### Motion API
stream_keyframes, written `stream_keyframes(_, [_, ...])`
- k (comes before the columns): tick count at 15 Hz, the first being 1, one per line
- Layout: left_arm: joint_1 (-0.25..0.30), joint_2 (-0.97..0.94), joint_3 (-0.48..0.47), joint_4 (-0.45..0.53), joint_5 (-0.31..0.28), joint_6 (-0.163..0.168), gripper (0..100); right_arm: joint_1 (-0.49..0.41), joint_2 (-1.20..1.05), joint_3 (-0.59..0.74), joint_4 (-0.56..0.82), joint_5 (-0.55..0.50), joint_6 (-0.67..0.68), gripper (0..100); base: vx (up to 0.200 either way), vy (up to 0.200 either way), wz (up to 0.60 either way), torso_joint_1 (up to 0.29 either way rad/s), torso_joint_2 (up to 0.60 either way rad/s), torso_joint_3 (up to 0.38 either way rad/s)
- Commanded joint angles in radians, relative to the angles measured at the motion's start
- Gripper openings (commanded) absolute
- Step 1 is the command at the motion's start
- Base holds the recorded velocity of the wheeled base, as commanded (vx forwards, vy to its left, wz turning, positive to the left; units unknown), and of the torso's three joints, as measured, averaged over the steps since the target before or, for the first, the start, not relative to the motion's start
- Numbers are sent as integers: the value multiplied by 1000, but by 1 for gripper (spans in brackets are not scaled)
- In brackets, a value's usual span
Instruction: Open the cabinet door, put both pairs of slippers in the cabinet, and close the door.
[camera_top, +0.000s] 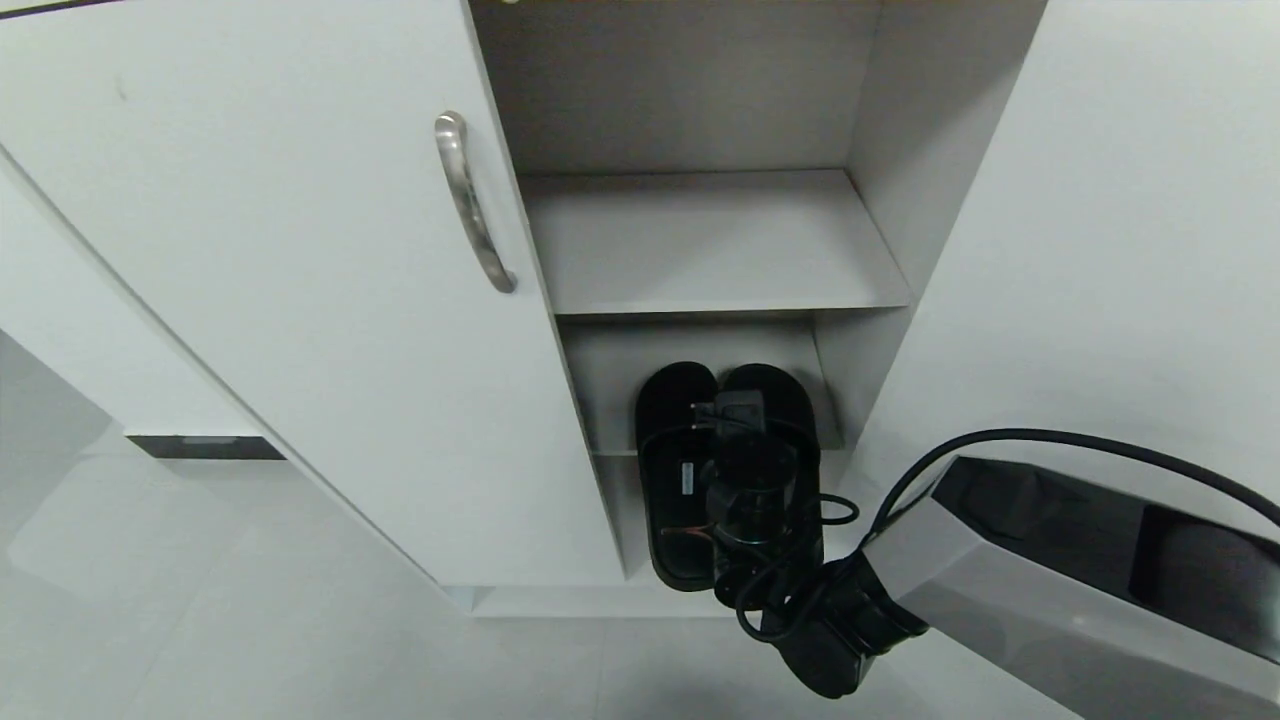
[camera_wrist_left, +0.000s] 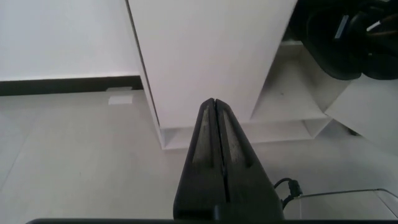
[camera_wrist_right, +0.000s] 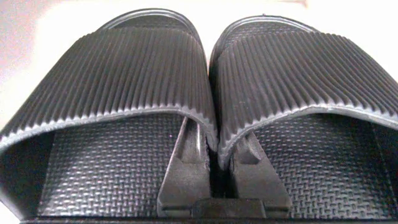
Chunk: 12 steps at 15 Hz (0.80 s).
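Observation:
A pair of black slippers (camera_top: 680, 470) is held side by side in the air, toes toward the cabinet's lower compartment (camera_top: 610, 390). My right gripper (camera_top: 733, 408) reaches in from the heel side and is shut on the slippers' two inner edges. In the right wrist view its fingers (camera_wrist_right: 184, 168) pinch those edges under the ribbed straps (camera_wrist_right: 124, 74). My left gripper (camera_wrist_left: 214, 104) is shut on nothing, low above the floor in front of the cabinet, with the slippers (camera_wrist_left: 336, 43) beyond it.
The left cabinet door (camera_top: 300, 300), with a metal handle (camera_top: 470, 205), stands beside the opening. The right door (camera_top: 1100, 250) is swung open. An upper shelf (camera_top: 700, 240) is bare. Pale floor tiles (camera_top: 250, 620) spread in front.

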Motion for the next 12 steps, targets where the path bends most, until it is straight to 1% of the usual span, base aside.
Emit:
stream_keyframes(1, [1, 1, 0, -1, 0, 0, 0, -3, 22, 0, -1, 0, -1, 0, 200, 0, 0, 2, 2, 2])
stream_keyframes(8, [1, 1, 0, -1, 0, -2, 0, -11, 39, -26, -3, 0, 4, 0, 200, 0, 0, 2, 1, 1])
stream_keyframes(12, [1, 1, 0, -1, 0, -2, 0, -22, 40, -31, -3, 0, 6, 0, 0, 0, 0, 0, 0, 0])
